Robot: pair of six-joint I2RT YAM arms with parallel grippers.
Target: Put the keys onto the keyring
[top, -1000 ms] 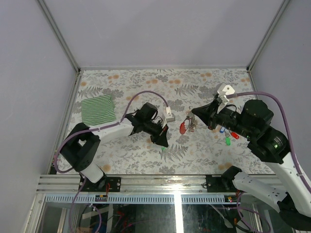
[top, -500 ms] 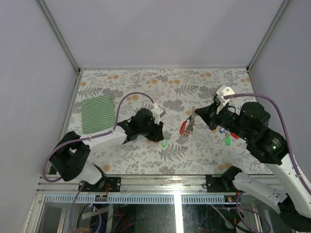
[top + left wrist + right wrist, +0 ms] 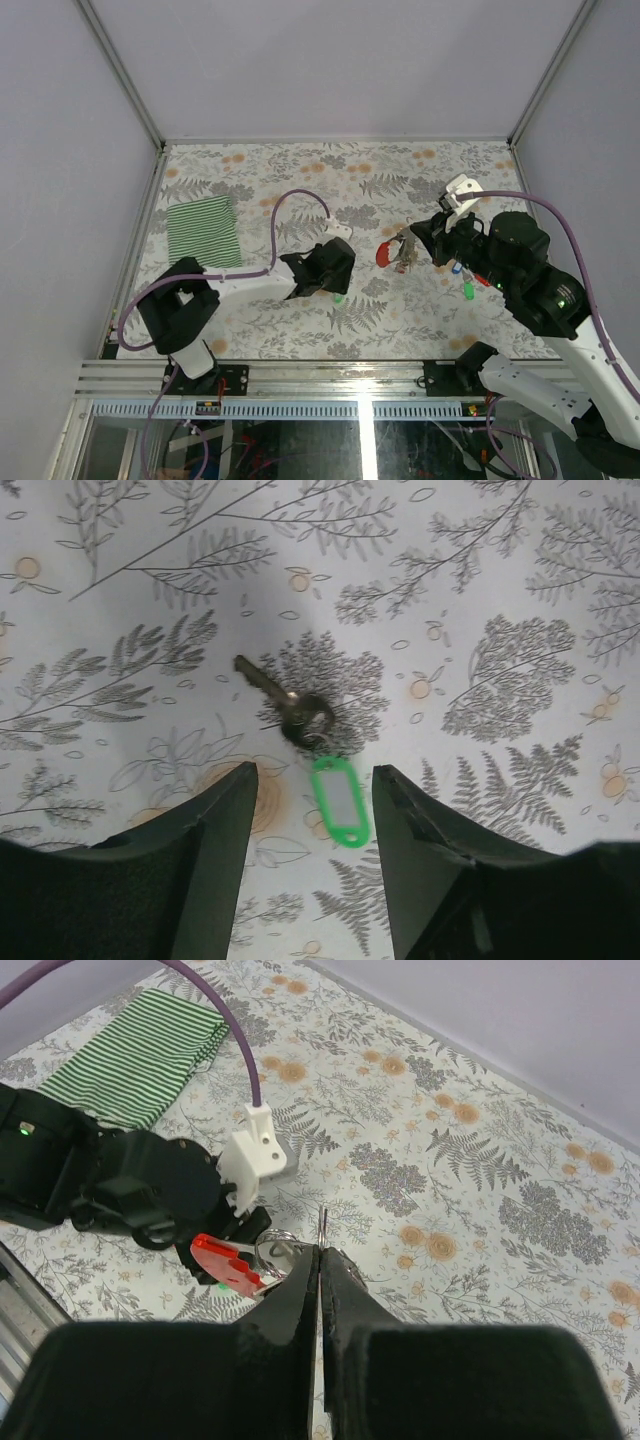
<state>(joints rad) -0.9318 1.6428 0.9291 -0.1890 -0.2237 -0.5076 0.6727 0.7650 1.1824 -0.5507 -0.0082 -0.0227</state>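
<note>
The left end effector (image 3: 315, 775) stands open over the floral worktop (image 3: 300, 180), its two dark fingers (image 3: 215, 825) spread with nothing between them but the cloth pattern and one of the keys; that green-tagged key (image 3: 290, 702) lies flat on the worktop, directly ahead of and just below the fingertips; its long axis runs on a diagonal in the left wrist view, the metal blade pointing away up and to the left, the green tag (image 3: 338, 805) trailing back into the gap between the fingers; so the jaws straddle the tag end rather than the blade. The right end effector (image 3: 320, 1255) is closed, pinching the keyring (image 3: 230, 1262) at its tips, the red oval hanging out toward the left arm and clear of the worktop; from above it sits near the left end effector, on its right. The other keys (image 3: 467, 288) lie in a small cluster beside the right arm's wrist, well apart from the left arm. The left arm is plainly nearer the green-tagged key; I judge the coming move to be its closing on that key, probably at the head where blade meets tag, then a short carry rightward to the held ring; the diagonal lie may call for a wrist turn first.
</note>
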